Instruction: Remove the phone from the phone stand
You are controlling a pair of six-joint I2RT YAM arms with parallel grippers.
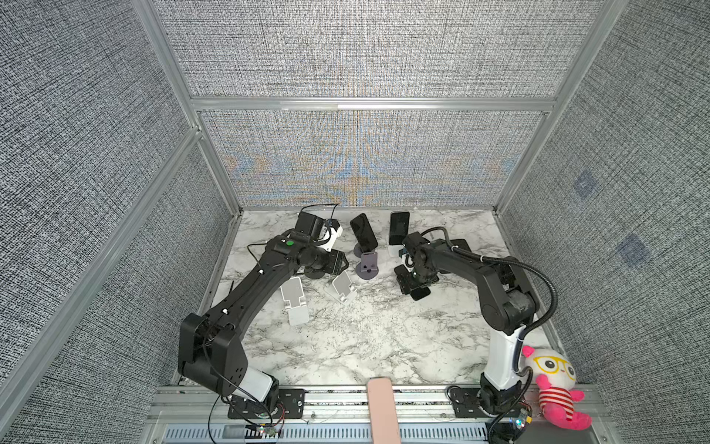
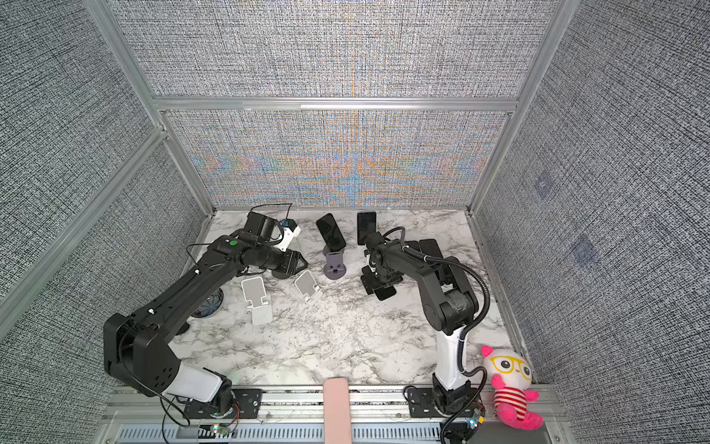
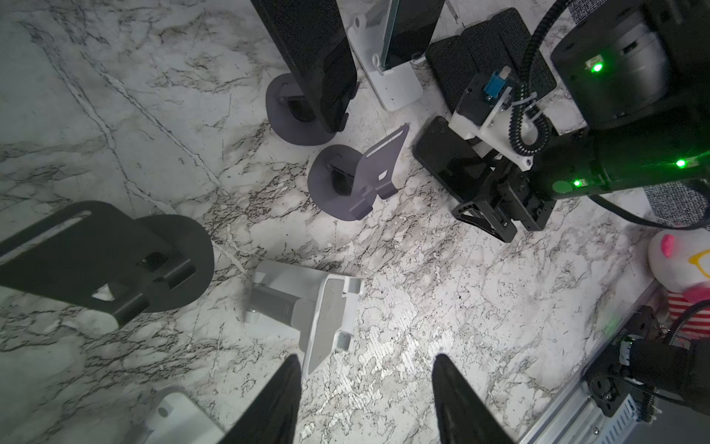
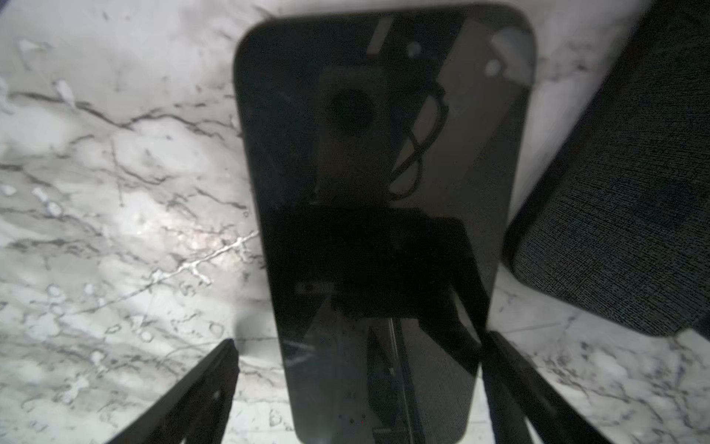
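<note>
One flat black glossy phone (image 4: pixel 384 173): 3 o'clock on white marble table (image 1: pixel 345 346).
Right gripper (image 4: pixel 361 338): jaws spread astride it.
Left gripper (image 3: pixel 365 355): jaws spread, empty, 10 o'clock.

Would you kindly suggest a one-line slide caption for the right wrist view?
Dark phone lying on the marble table between the open jaws of the right gripper.
</note>
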